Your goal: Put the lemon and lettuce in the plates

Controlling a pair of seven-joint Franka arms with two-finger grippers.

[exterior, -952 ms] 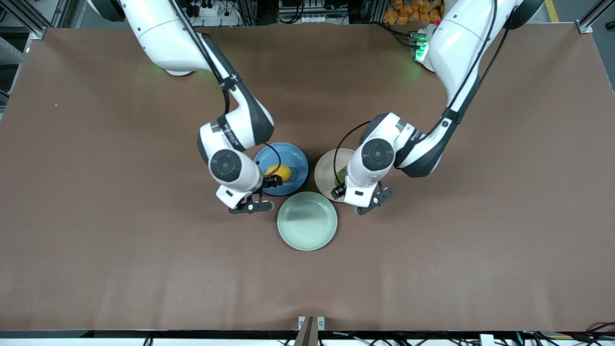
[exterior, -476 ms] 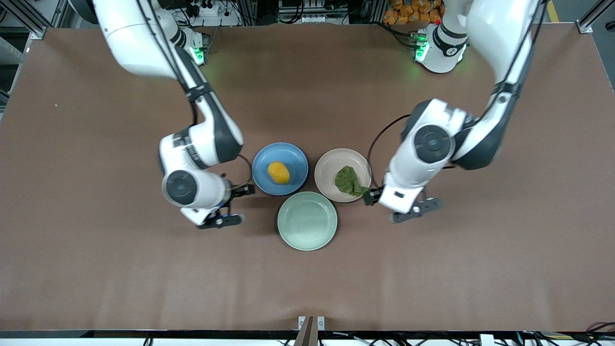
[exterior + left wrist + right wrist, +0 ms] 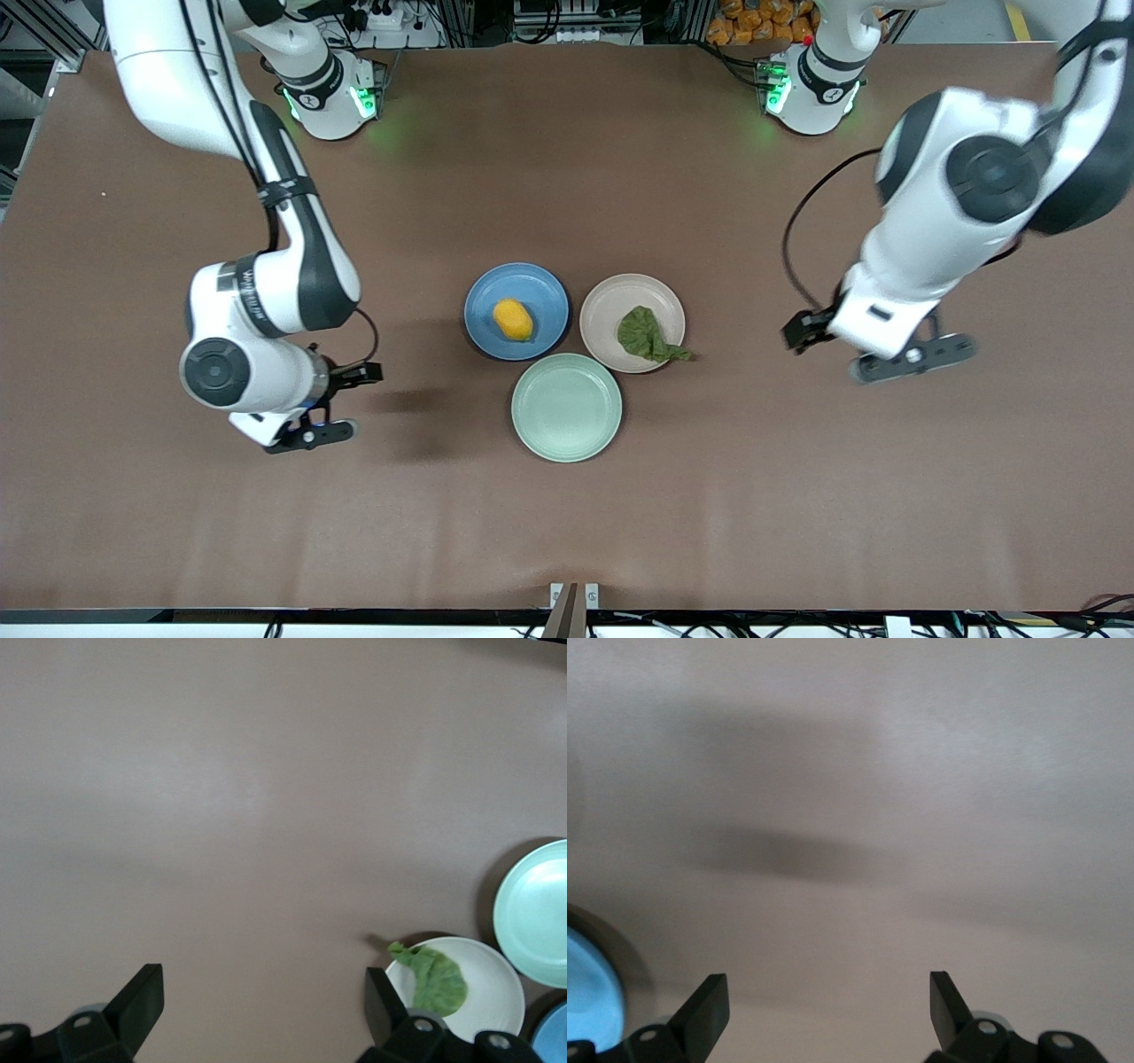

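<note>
The lemon (image 3: 513, 319) lies in the blue plate (image 3: 542, 292). The lettuce (image 3: 645, 334) lies in the beige-pink plate (image 3: 617, 299), its stem tail hanging over the rim. My right gripper (image 3: 365, 373) is open and empty above bare table, toward the right arm's end from the blue plate. My left gripper (image 3: 795, 331) is open and empty above bare table, toward the left arm's end from the beige-pink plate. In the left wrist view the gripper (image 3: 261, 1005) is open, with the lettuce (image 3: 436, 979) on its plate (image 3: 499, 992). In the right wrist view the gripper (image 3: 826, 1001) is open, with the blue plate's edge (image 3: 586, 1003) showing.
A pale mint-green plate (image 3: 567, 408) sits empty, nearer to the front camera than the two other plates and touching close to both; it also shows in the left wrist view (image 3: 536, 912). The brown table (image 3: 567, 532) spreads wide on every side.
Both grippers have let go and drawn away from the plates, each toward its own arm's end of the table. The lemon and the lettuce stay lying in their plates.
</note>
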